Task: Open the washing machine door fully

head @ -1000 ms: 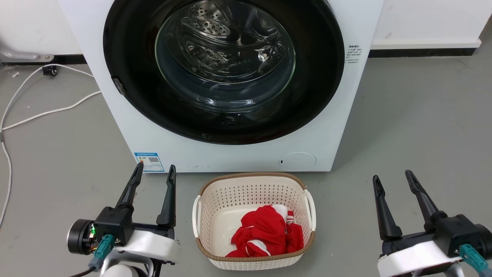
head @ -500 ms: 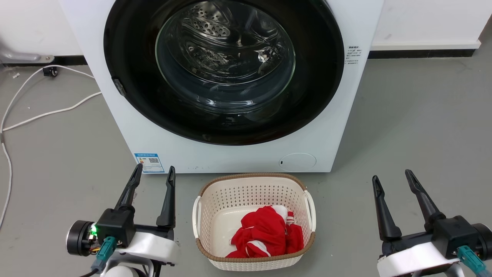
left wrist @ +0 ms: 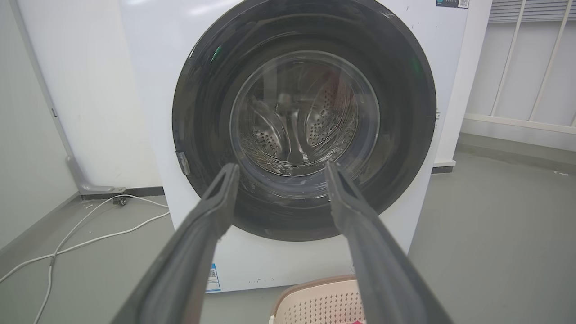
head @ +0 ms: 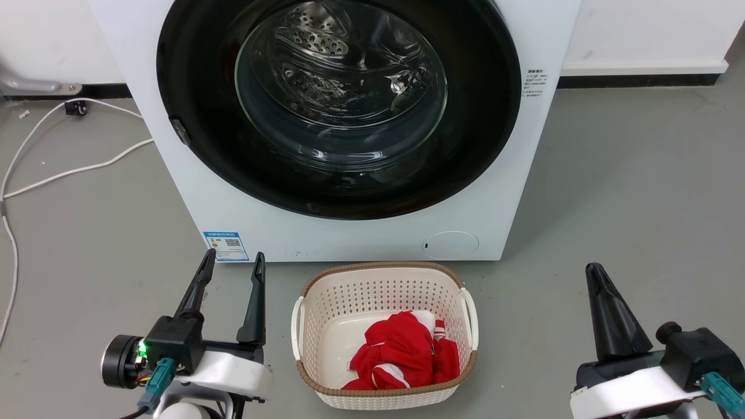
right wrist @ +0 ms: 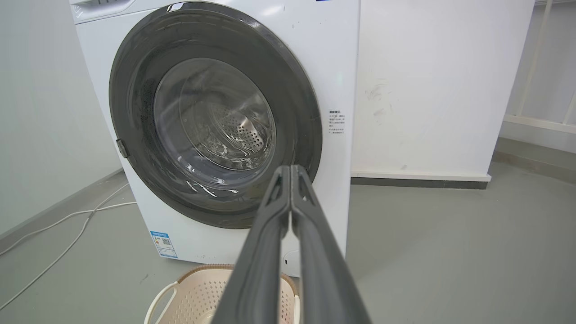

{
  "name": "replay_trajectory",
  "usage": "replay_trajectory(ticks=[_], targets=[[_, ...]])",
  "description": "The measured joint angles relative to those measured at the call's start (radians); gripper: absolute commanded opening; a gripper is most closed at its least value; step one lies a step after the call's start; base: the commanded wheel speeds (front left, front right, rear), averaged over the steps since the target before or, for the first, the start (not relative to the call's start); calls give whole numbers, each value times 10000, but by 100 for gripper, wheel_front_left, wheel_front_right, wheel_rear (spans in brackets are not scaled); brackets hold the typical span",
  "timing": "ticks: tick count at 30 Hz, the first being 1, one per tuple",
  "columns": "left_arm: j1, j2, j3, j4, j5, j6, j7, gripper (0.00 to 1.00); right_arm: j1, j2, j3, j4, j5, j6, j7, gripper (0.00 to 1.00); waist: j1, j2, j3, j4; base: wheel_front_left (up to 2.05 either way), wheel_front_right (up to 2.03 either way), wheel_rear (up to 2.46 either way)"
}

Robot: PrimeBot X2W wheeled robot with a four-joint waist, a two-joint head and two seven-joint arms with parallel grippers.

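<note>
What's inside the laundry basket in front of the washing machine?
A crumpled red garment with white stripes lies in the laundry basket, toward its right and near side. The basket floor at its left is bare. Anything under the cloth is covered.

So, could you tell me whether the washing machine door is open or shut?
Shut: the washing machine door lies flush against the machine's white front all round, with no gap showing at its rim.
</note>
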Motion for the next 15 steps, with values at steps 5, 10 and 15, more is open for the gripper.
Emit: replay_trajectory(ticks=[5, 10, 15], targets=[[0, -23, 36, -4, 2, -35, 0, 100, -16, 2, 284, 217, 2606, -2, -148, 0, 0, 0, 7, -19, 0, 0, 0], [0, -33, 73, -17, 46, -44, 0, 100, -161, 4, 424, 351, 5555, -2, -309, 0, 0, 0, 22, -41, 0, 0, 0], [-1, -42, 125, -69, 42, -56, 0, 100, -411, 8, 297, 763, 9852, -2, -408, 0, 0, 0, 48, -71, 0, 0, 0]])
